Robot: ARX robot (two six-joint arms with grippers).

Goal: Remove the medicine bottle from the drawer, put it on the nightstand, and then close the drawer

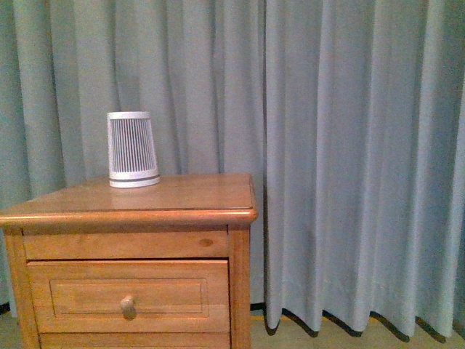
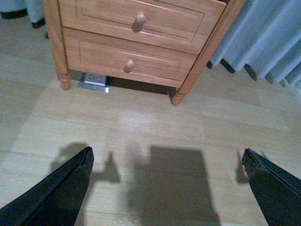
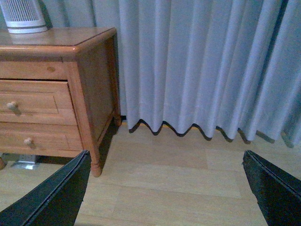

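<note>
We held the black left gripper (image 2: 167, 155) and black right gripper (image 3: 167, 157) wide; the upper panelled drawer (image 1: 167, 297) (one round knob (image 1: 128, 305)) of the honey-wood nightstand (image 1: 189, 196) was shut.

ribbed white cylinder (image 1: 133, 150) on the nightstand (image 1: 192, 198)

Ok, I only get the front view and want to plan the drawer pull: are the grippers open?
Observer: The left gripper is open, spread wide above the floor.
Operator: And the right?
Observer: The right gripper is open too, facing the side of the nightstand and the curtain.
Operator: Anything under the nightstand?
Observer: A flat grey box lies on the floor beneath it.
</note>
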